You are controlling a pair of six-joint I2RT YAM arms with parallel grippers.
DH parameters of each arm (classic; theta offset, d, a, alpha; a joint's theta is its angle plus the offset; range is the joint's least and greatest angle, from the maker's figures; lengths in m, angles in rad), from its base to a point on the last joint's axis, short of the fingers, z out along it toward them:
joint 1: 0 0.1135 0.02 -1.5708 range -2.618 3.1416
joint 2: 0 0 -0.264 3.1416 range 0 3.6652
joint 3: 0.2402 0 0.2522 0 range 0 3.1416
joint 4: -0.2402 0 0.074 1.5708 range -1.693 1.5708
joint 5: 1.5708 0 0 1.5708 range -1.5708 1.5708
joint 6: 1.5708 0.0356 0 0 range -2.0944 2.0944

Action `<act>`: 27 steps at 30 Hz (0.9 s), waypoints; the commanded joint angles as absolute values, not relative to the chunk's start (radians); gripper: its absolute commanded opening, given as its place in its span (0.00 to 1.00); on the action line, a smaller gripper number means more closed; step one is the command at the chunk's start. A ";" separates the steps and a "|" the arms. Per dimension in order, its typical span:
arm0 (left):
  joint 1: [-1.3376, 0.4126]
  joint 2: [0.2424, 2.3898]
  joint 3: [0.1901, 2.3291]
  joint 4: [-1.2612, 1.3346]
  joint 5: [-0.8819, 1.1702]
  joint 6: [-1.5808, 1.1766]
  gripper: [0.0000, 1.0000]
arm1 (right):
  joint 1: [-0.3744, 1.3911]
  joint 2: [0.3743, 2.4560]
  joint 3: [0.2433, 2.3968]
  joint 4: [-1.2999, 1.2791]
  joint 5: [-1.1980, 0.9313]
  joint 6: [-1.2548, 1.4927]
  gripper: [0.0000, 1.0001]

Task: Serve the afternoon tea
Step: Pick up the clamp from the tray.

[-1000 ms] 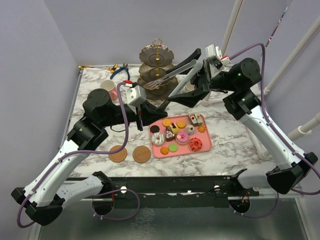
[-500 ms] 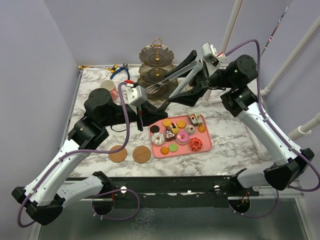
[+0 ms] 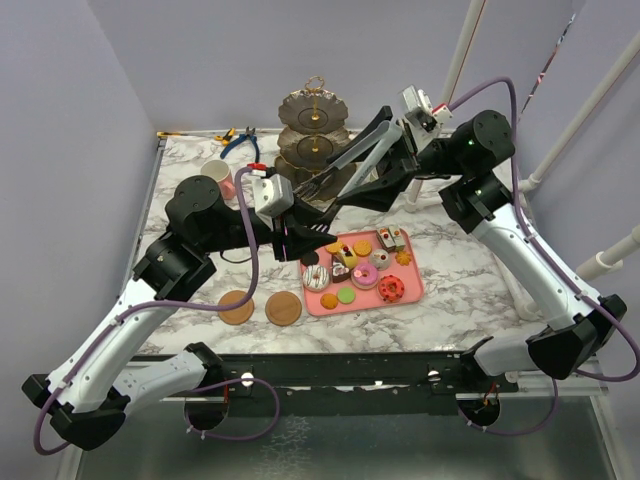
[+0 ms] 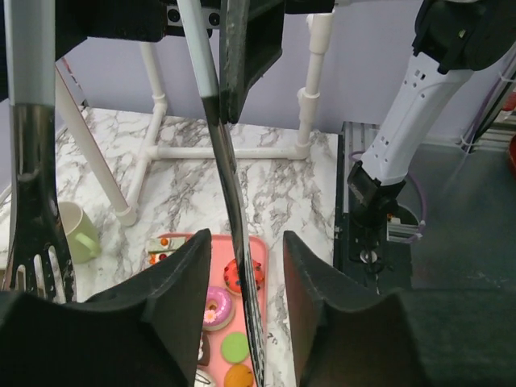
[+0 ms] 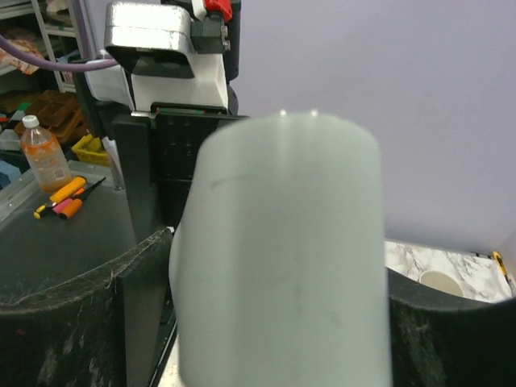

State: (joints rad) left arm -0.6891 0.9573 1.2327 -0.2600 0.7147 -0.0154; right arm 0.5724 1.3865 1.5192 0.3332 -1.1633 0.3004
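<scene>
Grey-handled tongs (image 3: 352,158) with black slotted tips hang in the air in front of the dark three-tier stand (image 3: 313,130). My right gripper (image 3: 378,155) is shut on their pale handle (image 5: 282,258), which fills the space between its fingers (image 5: 72,322). My left gripper (image 3: 315,222) is open; one tong arm (image 4: 230,185) runs between its fingers (image 4: 177,282) with a gap on each side. Toy pastries (image 3: 365,272) lie on the pink tray (image 3: 412,288) below. Two brown coasters (image 3: 236,307) (image 3: 283,309) sit near the front. The pink mug (image 3: 222,178) stands at back left, the pale-green mug (image 4: 79,234) right of the stand.
Blue-handled pliers (image 3: 238,140) lie at the back left corner. A white pipe frame (image 4: 234,149) stands on the marble table (image 3: 470,290) at the right. The other tong arm's slotted tip (image 4: 36,242) hangs left of my left fingers.
My left gripper has opened off the tong arm it was pinching. My right gripper has closed in on the tongs' handle.
</scene>
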 commanded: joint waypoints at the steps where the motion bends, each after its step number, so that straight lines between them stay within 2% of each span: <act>1: -0.690 0.946 1.285 -0.272 0.701 0.062 0.50 | 0.577 1.352 1.506 0.304 -1.137 0.294 0.67; 6: -0.690 0.940 1.306 -0.290 0.659 0.070 0.67 | 0.577 1.330 1.488 0.271 -1.106 0.255 0.66; 9: -0.690 0.936 1.334 -0.315 0.611 0.090 0.90 | 0.577 1.306 1.477 0.212 -1.047 0.187 0.65; 10: -0.690 0.934 1.346 -0.327 0.577 0.098 0.97 | 0.578 1.294 1.471 0.185 -1.018 0.155 0.66; 11: -0.690 0.932 1.357 -0.337 0.539 0.105 0.99 | 0.578 1.281 1.460 0.154 -0.985 0.126 0.66; 21: -0.687 0.997 1.401 -0.532 0.136 0.078 0.99 | 0.582 1.151 1.189 0.152 -0.639 -0.041 0.65; 27: -0.581 1.110 1.387 -0.604 0.148 0.050 0.99 | 0.673 1.121 1.053 0.150 -0.394 -0.130 0.62</act>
